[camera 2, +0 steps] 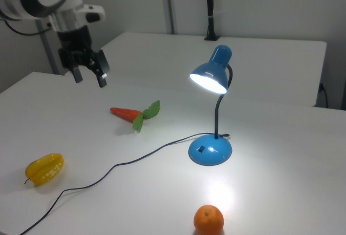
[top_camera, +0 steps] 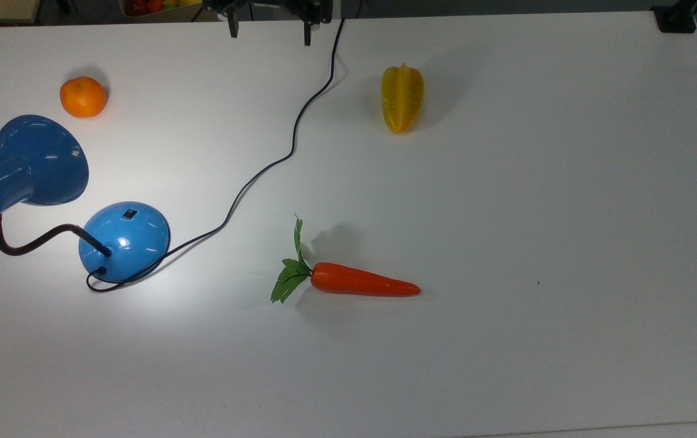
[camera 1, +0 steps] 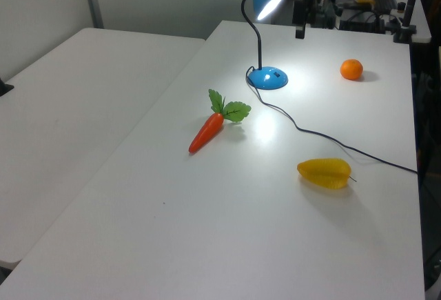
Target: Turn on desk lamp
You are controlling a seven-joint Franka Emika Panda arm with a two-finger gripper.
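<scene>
- The desk lamp [camera 2: 213, 111] stands on the white bench [top_camera: 506, 213], at the top view's left, and it is lit: its shade glows in the right view and a bright patch lies on the bench around its base.
- Its round blue base [top_camera: 124, 241] carries a small black switch [top_camera: 129, 213] on the dome; the bent black neck rises from the base to the blue shade [top_camera: 25, 164], which faces down.
- A black cord [top_camera: 275, 161] runs from the base across the bench to the far edge at the top view's top.
- The gripper [camera 2: 90, 74] hangs in the air, well apart from the lamp, with its two fingers spread wide and nothing between them; in the top view it sits at the top edge [top_camera: 269, 27].
- An orange [top_camera: 83, 97] lies near the shade, apart from it.
- A yellow starfruit [top_camera: 402, 98] lies to the top view's right of the cord.
- A carrot [top_camera: 348, 280] with green leaves lies near the bench's middle, to the top view's right of the base.
</scene>
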